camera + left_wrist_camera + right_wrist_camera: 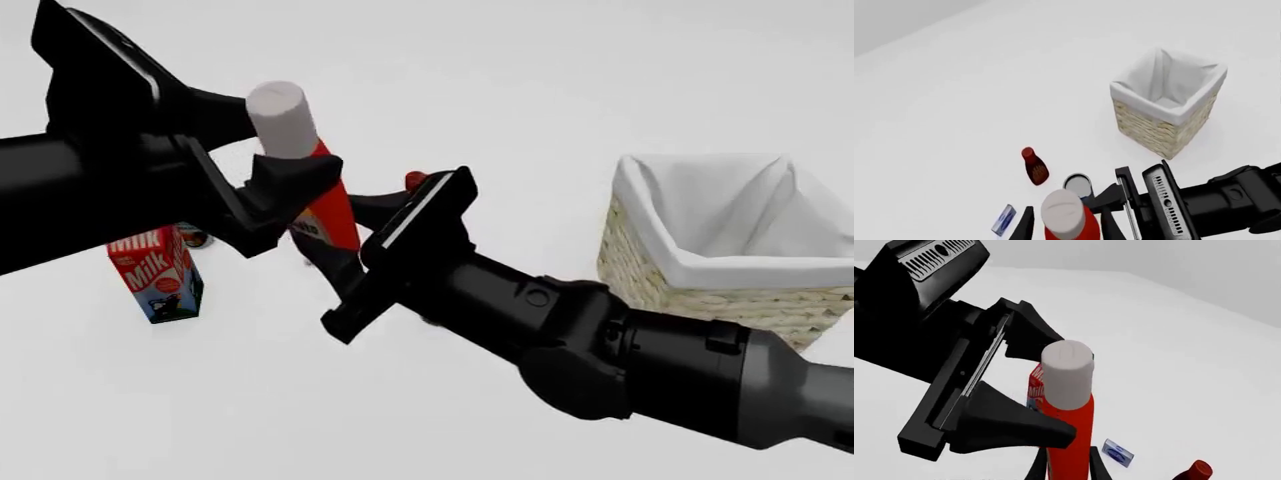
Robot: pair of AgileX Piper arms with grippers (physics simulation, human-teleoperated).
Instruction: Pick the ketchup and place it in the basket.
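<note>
The basket [694, 255] sits on the table's right side, nothing in it but its white lining. Both arms meet left of it, up off the table. The left gripper [274, 185] has its fingers closed on the ketchup [327, 205] around the shoulder, holding it upright in the air. The right gripper [360, 235] has its fingers on either side of the bottle lower down; can't tell if they're squeezing. Milk carton [156, 272] stands on the table below. Small dark-red bottle [1034, 166] sits further off.
</note>
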